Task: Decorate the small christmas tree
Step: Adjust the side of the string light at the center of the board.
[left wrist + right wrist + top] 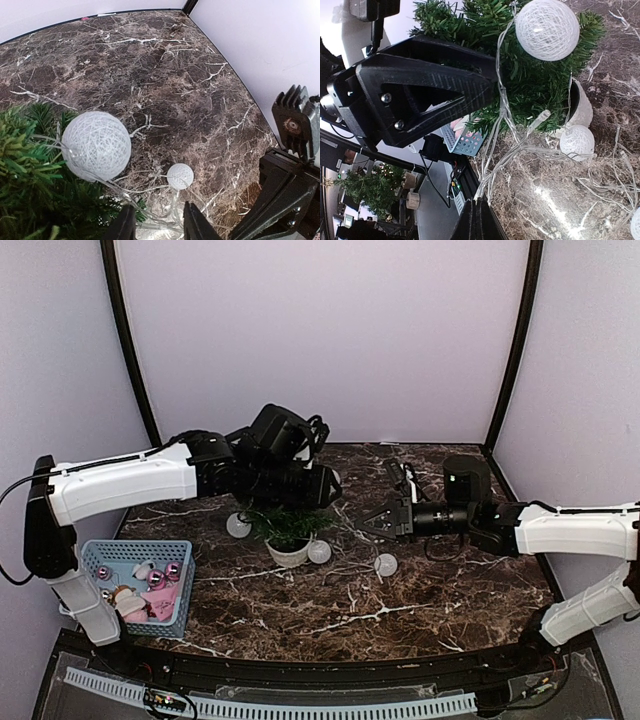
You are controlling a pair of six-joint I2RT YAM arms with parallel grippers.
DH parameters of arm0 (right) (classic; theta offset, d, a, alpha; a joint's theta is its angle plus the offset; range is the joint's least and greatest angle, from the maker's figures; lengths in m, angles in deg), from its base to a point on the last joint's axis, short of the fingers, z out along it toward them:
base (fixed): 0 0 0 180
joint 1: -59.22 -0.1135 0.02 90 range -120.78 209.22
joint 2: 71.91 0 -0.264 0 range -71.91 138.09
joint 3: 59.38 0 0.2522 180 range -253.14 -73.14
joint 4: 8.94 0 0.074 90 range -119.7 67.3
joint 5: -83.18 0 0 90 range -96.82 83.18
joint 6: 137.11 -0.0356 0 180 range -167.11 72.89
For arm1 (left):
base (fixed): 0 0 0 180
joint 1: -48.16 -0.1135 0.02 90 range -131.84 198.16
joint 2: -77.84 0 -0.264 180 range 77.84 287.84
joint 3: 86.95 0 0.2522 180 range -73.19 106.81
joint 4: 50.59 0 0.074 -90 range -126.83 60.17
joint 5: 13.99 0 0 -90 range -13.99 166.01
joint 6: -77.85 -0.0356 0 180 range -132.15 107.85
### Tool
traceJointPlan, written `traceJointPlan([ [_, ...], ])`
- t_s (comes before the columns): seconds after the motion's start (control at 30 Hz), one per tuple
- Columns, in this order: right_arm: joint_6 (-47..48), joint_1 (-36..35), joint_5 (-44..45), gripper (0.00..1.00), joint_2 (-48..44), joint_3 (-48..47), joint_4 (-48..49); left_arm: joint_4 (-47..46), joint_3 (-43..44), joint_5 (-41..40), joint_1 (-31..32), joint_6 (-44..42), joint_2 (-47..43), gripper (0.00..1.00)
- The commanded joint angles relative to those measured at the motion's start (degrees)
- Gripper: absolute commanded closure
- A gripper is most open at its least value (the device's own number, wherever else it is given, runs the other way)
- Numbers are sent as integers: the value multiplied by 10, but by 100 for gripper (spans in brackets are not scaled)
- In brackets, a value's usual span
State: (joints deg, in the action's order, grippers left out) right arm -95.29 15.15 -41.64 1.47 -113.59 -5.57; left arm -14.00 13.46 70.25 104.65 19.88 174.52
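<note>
Small christmas tree (pixel 288 523) sat in its white pot (pixel 288 554) on the marble table (pixel 420 610), left of centre, between my two arms. I saw the left gripper (pixel 157 220) hanging just over its branches, jaws parted. Thin clear strands of the light string (pixel 487 170) passed between them and, as far as I could see, were not pinched. One white yarn ball (pixel 96 146) rested against the needles; another ball (pixel 180 176) lay on the table beyond it. The right gripper (pixel 477 215) was clenched beside the tree, and the strands ran straight into its tip, so it looked to be holding the string. A blue basket (pixel 135 545) of ornaments stood by the left arm's base.
</note>
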Motion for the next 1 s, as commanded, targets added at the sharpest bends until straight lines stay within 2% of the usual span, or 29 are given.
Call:
traceJointPlan([
  [0.0, 13, 1, -11, 100, -7, 1, 26, 11, 11, -32, 0, 15, 10, 71],
  [0.17, 15, 1, -25, 100, -6, 1, 39, 5, 13, -27, 0, 20, 20, 76],
  [0.4, 44, -10, -12, 100, 8, 0, -7, -25, 5, -18, 0, 29, 21, 100],
  [0.73, 110, -16, 99, 100, -21, 6, -225, -41, -2, -42, 0, 25, 8, 100],
  [0.97, 110, -16, 163, 100, -50, 9, -305, -43, -8, -41, 0, 24, 5, 100],
])
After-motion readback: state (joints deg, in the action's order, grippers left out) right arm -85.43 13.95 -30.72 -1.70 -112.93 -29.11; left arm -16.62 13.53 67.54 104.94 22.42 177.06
